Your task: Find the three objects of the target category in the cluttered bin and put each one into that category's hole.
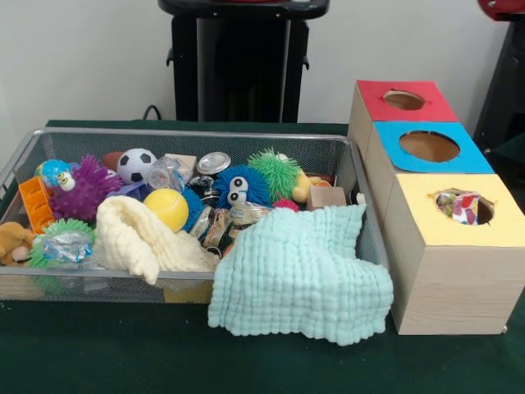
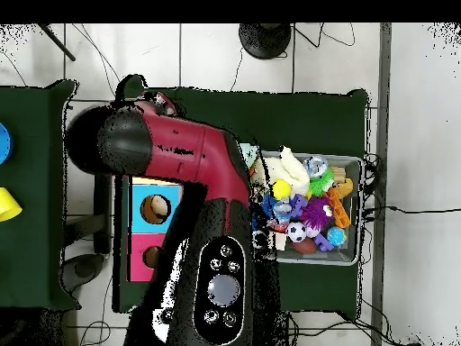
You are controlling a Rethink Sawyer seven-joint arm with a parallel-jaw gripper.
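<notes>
A wire mesh bin point(image 1: 189, 134) holds several toys: a yellow ball point(image 1: 166, 207), a soccer ball point(image 1: 135, 164), a purple spiky ball point(image 1: 82, 190), a blue fuzzy toy with eyes point(image 1: 238, 186), a green fuzzy ball point(image 1: 275, 171) and a wooden block point(image 1: 327, 197). A cream cloth point(image 1: 139, 234) lies in the bin, and a mint cloth point(image 1: 303, 275) hangs over its front rim. Beside the bin stand a red-topped box point(image 1: 373, 103), a blue-topped box point(image 1: 394, 156) and a yellow-topped box point(image 1: 418, 213), each with a round hole. A crumpled patterned item point(image 1: 462, 207) sits in the yellow hole. The gripper shows in neither view.
In the overhead view the red and black arm point(image 2: 194, 162) stretches over the boxes and hides the yellow one; the blue box point(image 2: 155, 209) and the bin point(image 2: 351, 257) show beside it. A red part of the arm point(image 1: 502, 8) is at the front view's top right corner.
</notes>
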